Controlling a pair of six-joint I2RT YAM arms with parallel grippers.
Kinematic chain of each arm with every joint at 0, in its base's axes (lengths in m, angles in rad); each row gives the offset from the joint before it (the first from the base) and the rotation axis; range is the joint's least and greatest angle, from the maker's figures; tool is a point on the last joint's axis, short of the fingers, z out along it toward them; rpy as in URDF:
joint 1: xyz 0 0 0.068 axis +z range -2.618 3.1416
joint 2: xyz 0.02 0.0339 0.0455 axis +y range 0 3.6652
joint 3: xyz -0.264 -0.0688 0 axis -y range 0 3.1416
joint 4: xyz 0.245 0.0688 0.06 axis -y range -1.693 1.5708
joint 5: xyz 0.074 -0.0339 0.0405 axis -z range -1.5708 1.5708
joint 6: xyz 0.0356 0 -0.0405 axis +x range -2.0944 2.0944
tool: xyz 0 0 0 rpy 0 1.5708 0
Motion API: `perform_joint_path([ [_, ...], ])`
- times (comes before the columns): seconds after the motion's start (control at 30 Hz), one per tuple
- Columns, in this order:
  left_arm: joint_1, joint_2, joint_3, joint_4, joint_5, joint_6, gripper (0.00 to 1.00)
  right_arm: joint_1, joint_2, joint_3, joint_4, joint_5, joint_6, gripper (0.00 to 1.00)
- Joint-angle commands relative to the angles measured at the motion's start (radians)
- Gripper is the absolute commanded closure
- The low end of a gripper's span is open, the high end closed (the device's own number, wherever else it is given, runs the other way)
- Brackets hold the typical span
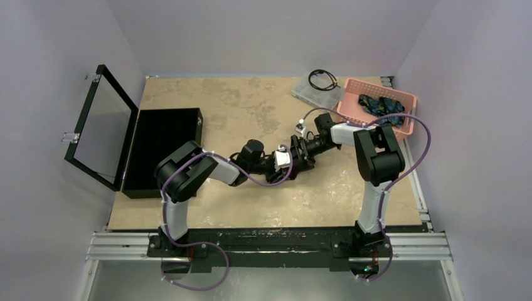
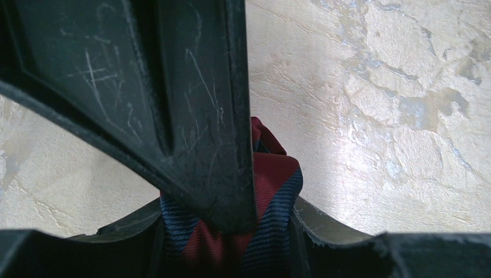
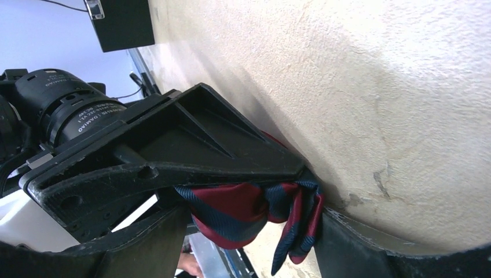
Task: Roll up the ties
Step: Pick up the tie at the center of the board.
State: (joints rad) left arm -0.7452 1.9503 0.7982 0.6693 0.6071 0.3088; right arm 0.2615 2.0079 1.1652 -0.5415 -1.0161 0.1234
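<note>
L gripper (image 2: 227, 249) & R gripper (image 3: 249, 243) both pinch maroon tie (image 2: 278, 185), table (image 1: 207, 113) centre — edges well off (open room).

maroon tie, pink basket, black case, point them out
maroon tie (image 3: 231, 211): right wrist view, on the striped fold low in the middle
pink basket (image 1: 344, 97): top external view, on its left wall
black case (image 1: 164, 147): top external view, on its open base

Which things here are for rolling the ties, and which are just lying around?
For the job: maroon cloth tie with navy stripes; dark blue and teal cloth ties in the pink plastic basket.
Just lying about: open black case; clear plastic box; thin black coiled cable.
</note>
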Motion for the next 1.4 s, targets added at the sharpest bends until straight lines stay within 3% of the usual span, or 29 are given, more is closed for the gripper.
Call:
perform_joint_path([
  [0.0,-0.007,0.044,0.004,-0.122,0.025,0.027,0.84,0.017,-0.010,0.025,0.050,0.007,0.005,0.26],
  [0.07,-0.007,0.045,0.008,-0.129,0.023,0.029,0.83,0.021,-0.006,0.029,0.050,0.007,0.002,0.34],
  [0.17,-0.007,0.045,0.009,-0.134,0.026,0.029,0.81,0.024,-0.002,0.033,0.053,-0.002,-0.001,0.54],
  [0.3,-0.006,0.039,0.010,-0.143,0.025,0.018,0.69,0.023,0.002,0.038,0.031,0.006,-0.032,0.96],
  [0.33,-0.007,0.036,0.009,-0.143,0.025,0.013,0.63,0.024,0.004,0.040,0.022,0.009,-0.040,1.00],
  [0.53,0.011,-0.033,-0.023,-0.082,-0.004,-0.049,0.10,0.022,-0.007,0.032,0.004,0.033,-0.072,1.00],
  [0.6,0.015,-0.047,-0.023,-0.085,-0.010,-0.044,0.05,0.022,-0.011,0.027,0.006,0.035,-0.074,1.00],
  [0.83,0.013,0.009,0.029,-0.149,0.000,-0.011,0.02,0.022,-0.039,0.022,0.025,-0.049,-0.070,1.00],
  [0.97,0.013,-0.001,0.028,-0.196,-0.014,0.003,0.21,0.022,-0.070,0.016,0.039,-0.083,-0.058,1.00],
  [1.23,0.015,-0.046,-0.001,-0.235,0.010,0.030,0.70,0.020,-0.077,-0.002,0.016,-0.068,-0.079,1.00],
  [1.27,0.015,-0.050,-0.001,-0.236,0.010,0.029,0.70,0.020,-0.077,-0.002,0.017,-0.064,-0.077,1.00],
  [1.3,0.015,-0.057,0.001,-0.236,0.010,0.025,0.63,0.020,-0.078,-0.003,0.018,-0.058,-0.075,1.00],
  [1.37,0.015,-0.083,0.003,-0.238,0.006,0.018,0.37,0.020,-0.082,-0.001,0.021,-0.049,-0.073,1.00],
])
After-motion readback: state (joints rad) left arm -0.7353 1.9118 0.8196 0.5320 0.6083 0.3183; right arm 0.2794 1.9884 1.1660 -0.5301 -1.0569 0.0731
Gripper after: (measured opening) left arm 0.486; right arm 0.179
